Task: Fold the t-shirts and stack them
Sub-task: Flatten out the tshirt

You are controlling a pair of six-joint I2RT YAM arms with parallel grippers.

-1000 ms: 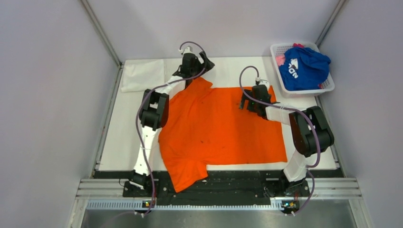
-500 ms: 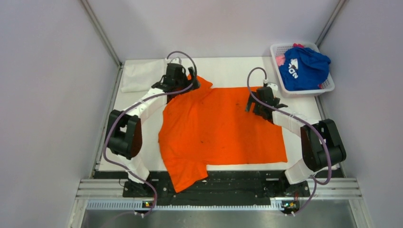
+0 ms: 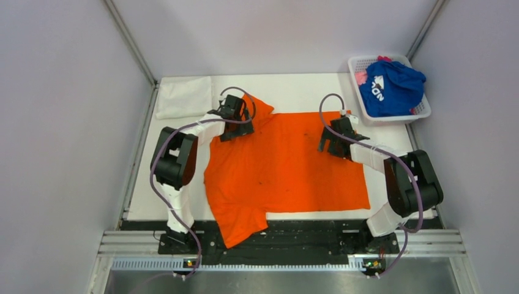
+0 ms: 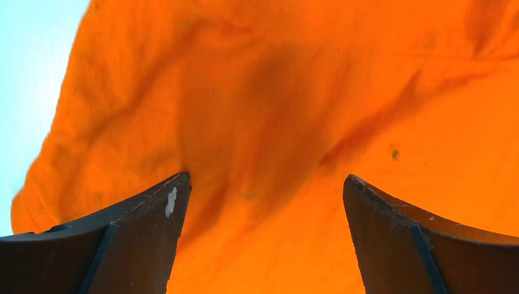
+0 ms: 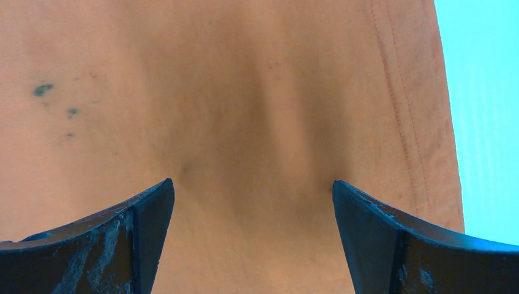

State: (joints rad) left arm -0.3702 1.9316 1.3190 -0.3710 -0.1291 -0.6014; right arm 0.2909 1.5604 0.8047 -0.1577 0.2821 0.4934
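Note:
The orange t-shirt (image 3: 287,162) lies spread on the white table, one sleeve hanging over the near edge. My left gripper (image 3: 234,116) is open, low over the shirt's far left sleeve; its wrist view fills with wrinkled orange cloth (image 4: 269,110) between the wide-apart fingers. My right gripper (image 3: 335,136) is open over the shirt's far right corner; its wrist view shows flat cloth (image 5: 245,110) with the hem near the table's edge. The blue t-shirt (image 3: 392,87) with white lettering lies in the basket over a bit of pink t-shirt (image 3: 361,77).
A white basket (image 3: 422,111) stands at the table's far right corner. A folded white cloth (image 3: 182,97) lies at the far left. The enclosure's grey walls close in on both sides, and a black rail runs along the near edge.
My left arm has pulled back from the far edge toward the near left, with its gripper lower over the sleeve. My right gripper shifted slightly right and toward me over the shirt's corner.

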